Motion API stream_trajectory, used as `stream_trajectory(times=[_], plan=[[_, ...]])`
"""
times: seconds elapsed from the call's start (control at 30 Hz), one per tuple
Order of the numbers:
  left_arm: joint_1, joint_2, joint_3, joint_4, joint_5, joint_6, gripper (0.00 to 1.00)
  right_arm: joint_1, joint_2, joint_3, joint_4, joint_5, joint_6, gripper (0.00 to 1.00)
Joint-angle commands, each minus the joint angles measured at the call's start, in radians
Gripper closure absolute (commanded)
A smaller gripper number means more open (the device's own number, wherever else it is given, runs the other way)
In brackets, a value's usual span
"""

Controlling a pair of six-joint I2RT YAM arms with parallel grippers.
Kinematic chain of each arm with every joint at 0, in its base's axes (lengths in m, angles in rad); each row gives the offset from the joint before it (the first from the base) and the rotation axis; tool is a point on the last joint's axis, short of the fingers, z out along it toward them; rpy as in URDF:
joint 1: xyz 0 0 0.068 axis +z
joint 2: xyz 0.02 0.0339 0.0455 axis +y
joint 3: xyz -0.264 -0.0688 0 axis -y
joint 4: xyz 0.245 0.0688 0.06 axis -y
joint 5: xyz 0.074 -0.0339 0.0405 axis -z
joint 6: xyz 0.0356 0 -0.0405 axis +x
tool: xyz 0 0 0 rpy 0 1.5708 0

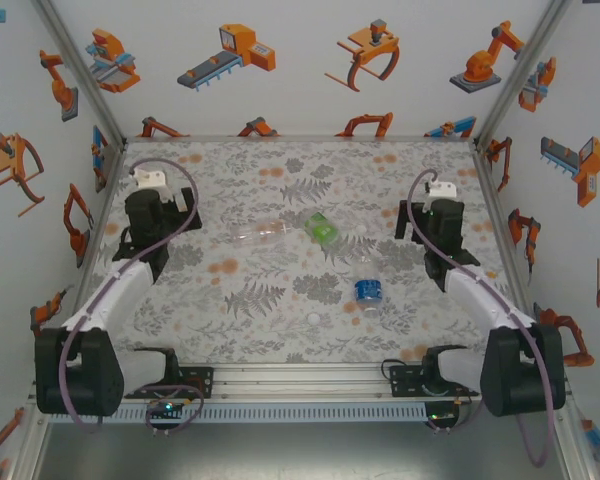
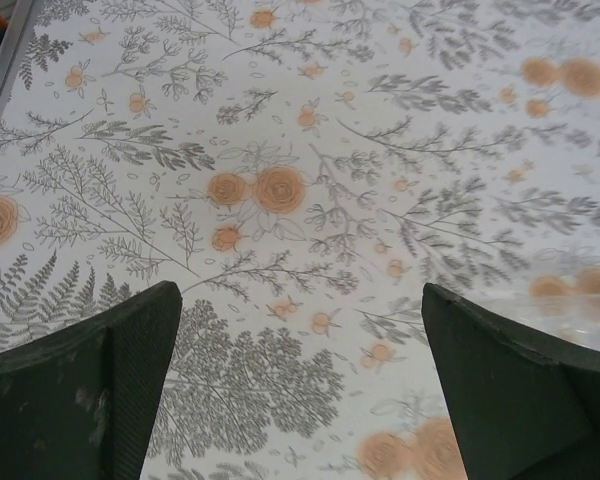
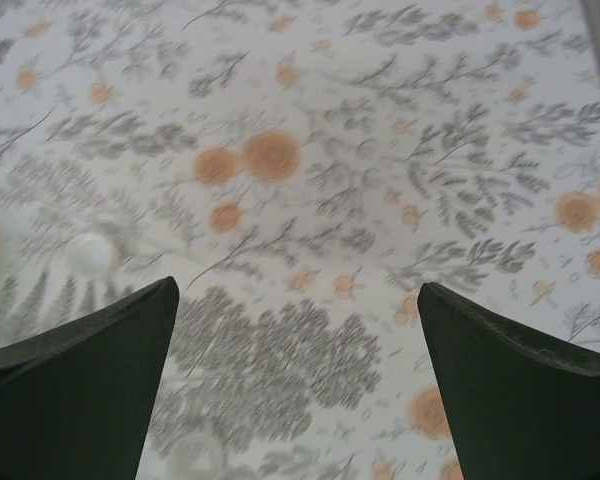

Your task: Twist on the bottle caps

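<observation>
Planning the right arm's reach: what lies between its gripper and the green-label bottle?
One small white cap; the rest is bare tablecloth, seen in the top view.

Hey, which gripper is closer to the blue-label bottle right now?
Right. The right gripper hovers a little farther back and to the right of the blue-label bottle; the left gripper hovers far off to its left.

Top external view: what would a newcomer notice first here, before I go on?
Three bottles cluster on the floral tablecloth: a plain clear bottle lying on its side, a green-label bottle right of it, and a blue-label bottle nearer the front edge. The left pincer and right pincer both stand open and empty, a white cap close to the right one.
</observation>
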Motion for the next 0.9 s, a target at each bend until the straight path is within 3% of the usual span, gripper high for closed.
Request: stream_trajectory(times=[0.0, 0.17, 0.33, 0.57, 0.87], plan=[[-0.004, -0.057, 0.148, -0.361, 0.059, -0.104, 0.03, 0.067, -0.036, 0.108, -0.424, -0.029, 0.134, 0.11], [-0.003, -0.071, 0.330, -0.638, 0.182, -0.033, 0.03, 0.195, -0.055, 0.212, -0.738, -0.061, 0.291, 0.15], [-0.002, -0.123, 0.279, -0.627, 0.206, 0.066, 0.03, 0.344, -0.071, 0.211, -0.850, -0.034, 0.397, 0.16], [0.002, -0.205, 0.212, -0.579, 0.210, 0.033, 0.03, 0.439, -0.007, 0.160, -0.787, 0.000, 0.450, 0.15], [0.015, -0.209, 0.210, -0.587, 0.166, 0.036, 0.03, 0.475, 0.145, 0.152, -0.670, -0.009, 0.447, 0.17]])
